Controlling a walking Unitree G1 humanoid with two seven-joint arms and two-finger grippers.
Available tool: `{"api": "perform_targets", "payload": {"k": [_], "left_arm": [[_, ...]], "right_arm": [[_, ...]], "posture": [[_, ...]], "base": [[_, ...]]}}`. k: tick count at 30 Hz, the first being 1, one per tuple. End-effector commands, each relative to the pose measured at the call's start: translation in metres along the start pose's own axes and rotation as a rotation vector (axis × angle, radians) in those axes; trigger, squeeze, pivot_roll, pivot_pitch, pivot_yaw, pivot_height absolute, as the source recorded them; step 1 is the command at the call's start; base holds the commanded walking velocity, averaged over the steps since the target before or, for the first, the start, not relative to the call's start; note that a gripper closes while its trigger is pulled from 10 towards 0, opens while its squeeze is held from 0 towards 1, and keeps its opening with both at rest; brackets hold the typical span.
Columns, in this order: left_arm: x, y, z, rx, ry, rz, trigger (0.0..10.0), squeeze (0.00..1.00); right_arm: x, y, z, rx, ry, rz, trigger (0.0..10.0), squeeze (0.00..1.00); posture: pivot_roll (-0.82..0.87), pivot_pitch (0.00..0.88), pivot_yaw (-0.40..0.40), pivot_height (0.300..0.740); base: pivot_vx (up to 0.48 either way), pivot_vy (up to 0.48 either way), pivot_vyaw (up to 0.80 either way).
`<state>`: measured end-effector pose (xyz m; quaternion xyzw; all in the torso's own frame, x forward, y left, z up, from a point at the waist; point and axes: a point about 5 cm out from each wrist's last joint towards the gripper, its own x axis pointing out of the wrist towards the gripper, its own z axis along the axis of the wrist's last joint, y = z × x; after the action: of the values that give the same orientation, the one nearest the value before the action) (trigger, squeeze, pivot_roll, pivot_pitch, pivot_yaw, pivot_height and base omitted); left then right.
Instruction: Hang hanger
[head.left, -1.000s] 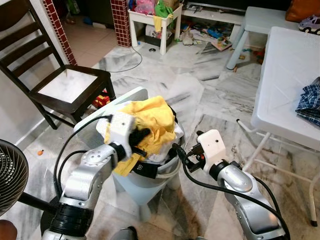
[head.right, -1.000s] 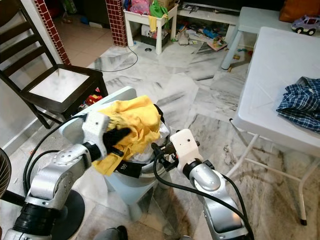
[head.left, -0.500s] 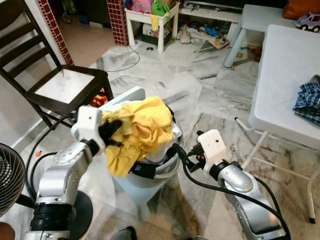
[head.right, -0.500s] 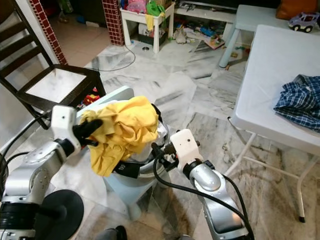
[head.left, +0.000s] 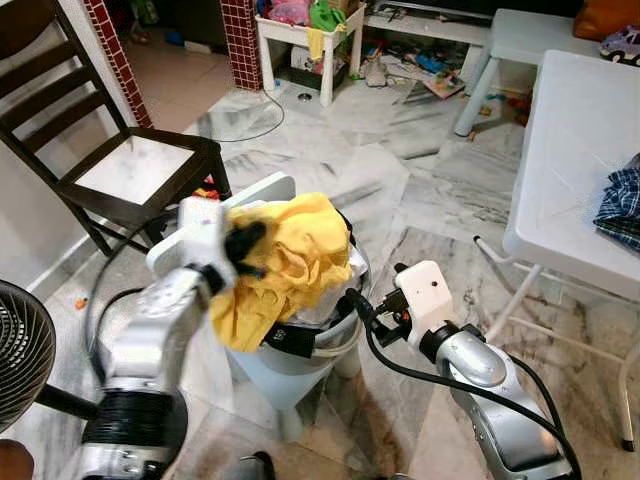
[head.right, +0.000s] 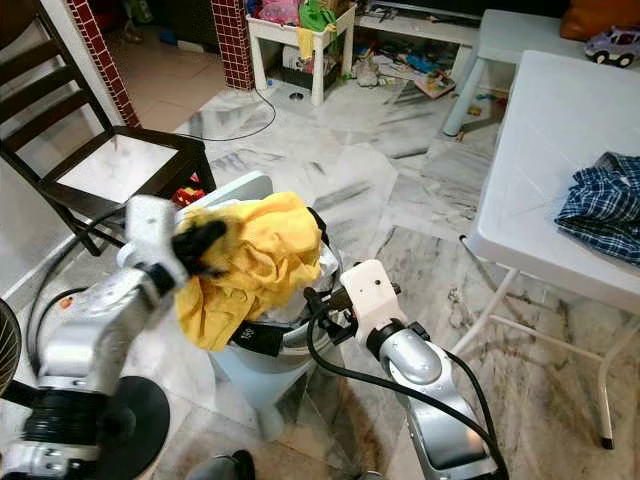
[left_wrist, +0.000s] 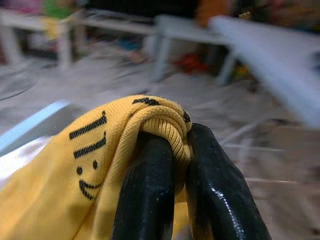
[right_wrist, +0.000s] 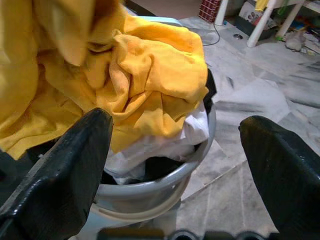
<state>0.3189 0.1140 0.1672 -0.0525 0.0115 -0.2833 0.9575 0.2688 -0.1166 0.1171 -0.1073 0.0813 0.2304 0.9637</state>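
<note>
A yellow garment (head.left: 295, 250) with black print is heaped on top of a grey laundry bucket (head.left: 335, 345) full of clothes, directly in front of me. My left gripper (head.left: 245, 243) is at the heap's left side, shut on a fold of the yellow cloth. In the left wrist view both black fingers (left_wrist: 145, 200) pinch that fold (left_wrist: 160, 117). My right gripper (head.left: 356, 302) hovers at the bucket's right rim, open. In the right wrist view its fingers (right_wrist: 65, 170) stand wide apart in front of the bucket (right_wrist: 165, 185), holding nothing.
A dark wooden chair (head.left: 120, 160) stands to the left, a fan (head.left: 20, 350) at the near left. A white folding table (head.left: 575, 140) with a plaid shirt (head.left: 622, 200) is on the right. A pale blue stool (head.left: 250, 195) is behind the bucket. Toys and low furniture (head.left: 310, 35) clutter the far floor.
My left gripper, still holding the yellow cloth, has swung out to the left and come back toward the bucket, a bit higher. The right arm has stayed put.
</note>
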Motion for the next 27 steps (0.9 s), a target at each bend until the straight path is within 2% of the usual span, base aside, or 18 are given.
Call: {"api": "perform_targets", "payload": {"k": [1, 2, 3, 4, 5, 9, 12, 14, 15, 16, 20, 22, 25, 27], "left_arm": [[0.002, -0.013, 0.008, 0.007, -0.019, -0.058, 0.0, 0.0], [0.005, -0.03, 0.01, -0.003, -0.03, -0.116, 0.0, 0.0], [0.006, -0.039, 0.012, -0.009, -0.033, -0.147, 0.0, 0.0], [0.006, -0.039, 0.012, -0.009, -0.033, -0.147, 0.0, 0.0], [0.006, -0.058, 0.016, -0.02, -0.048, -0.22, 0.0, 0.0], [0.002, -0.086, 0.031, -0.079, -0.109, -0.342, 0.0, 0.0], [0.0, -0.09, 0.038, -0.114, -0.138, -0.38, 0.0, 0.0], [-0.001, -0.087, 0.041, -0.134, -0.149, -0.373, 0.0, 0.0], [-0.001, -0.077, 0.041, -0.145, -0.151, -0.335, 0.0, 0.0], [-0.001, -0.077, 0.041, -0.145, -0.151, -0.335, 0.0, 0.0], [-0.006, -0.035, 0.03, -0.175, -0.12, -0.143, 0.0, 0.0], [-0.012, -0.012, 0.019, -0.201, -0.092, -0.042, 0.0, 0.0], [-0.018, 0.009, 0.004, -0.242, -0.057, 0.055, 0.0, 0.0], [-0.025, 0.031, -0.016, -0.272, -0.003, 0.164, 0.0, 0.0]], "right_arm": [[0.0, 0.0, 0.001, -0.003, 0.0, -0.01, 10.0, 0.0], [0.0, -0.002, 0.0, -0.005, 0.004, -0.019, 10.0, 0.0], [0.0, -0.003, 0.0, -0.007, 0.007, -0.024, 10.0, 0.0], [0.0, -0.003, 0.0, -0.007, 0.007, -0.024, 10.0, 0.0], [0.0, -0.004, -0.001, -0.009, 0.011, -0.032, 10.0, 0.0], [0.0, -0.004, -0.001, -0.01, 0.014, -0.035, 10.0, 0.0], [0.001, -0.003, -0.001, -0.01, 0.014, -0.034, 10.0, 0.0], [0.002, -0.003, -0.001, -0.01, 0.013, -0.033, 10.0, 0.0], [0.002, -0.002, -0.001, -0.01, 0.013, -0.033, 10.0, 0.0], [0.002, -0.002, -0.001, -0.01, 0.013, -0.033, 10.0, 0.0], [0.002, -0.002, -0.001, -0.011, 0.013, -0.032, 10.0, 0.0], [0.002, -0.003, -0.001, -0.011, 0.014, -0.033, 10.0, 0.0], [0.002, -0.003, -0.001, -0.011, 0.014, -0.032, 10.0, 0.0], [0.003, -0.003, 0.0, -0.013, 0.013, -0.029, 10.0, 0.0]], "posture": [[-0.07, 0.122, 0.019, 0.74], [-0.07, 0.122, 0.021, 0.74], [-0.07, 0.122, 0.021, 0.74], [-0.07, 0.122, 0.021, 0.74], [-0.07, 0.121, 0.022, 0.74], [-0.06, 0.119, 0.022, 0.74], [-0.06, 0.119, 0.021, 0.74], [-0.06, 0.116, 0.02, 0.74], [-0.06, 0.116, 0.02, 0.74], [-0.06, 0.116, 0.02, 0.74], [-0.06, 0.116, 0.02, 0.74], [-0.06, 0.117, 0.017, 0.74], [-0.06, 0.117, 0.015, 0.74], [-0.06, 0.117, 0.012, 0.74]], "base": [[0.0, 0.0, 0.0], [0.0, 0.0, 0.0], [0.0, 0.0, 0.0], [0.0, 0.0, 0.0], [0.0, 0.0, 0.0], [0.0, 0.0, 0.0], [0.0, 0.0, 0.0], [0.0, 0.0, 0.0], [0.0, 0.0, 0.0], [0.0, 0.0, 0.0], [0.0, 0.0, 0.0], [0.0, 0.0, 0.0], [0.0, 0.0, 0.0], [0.0, 0.0, 0.0]]}}
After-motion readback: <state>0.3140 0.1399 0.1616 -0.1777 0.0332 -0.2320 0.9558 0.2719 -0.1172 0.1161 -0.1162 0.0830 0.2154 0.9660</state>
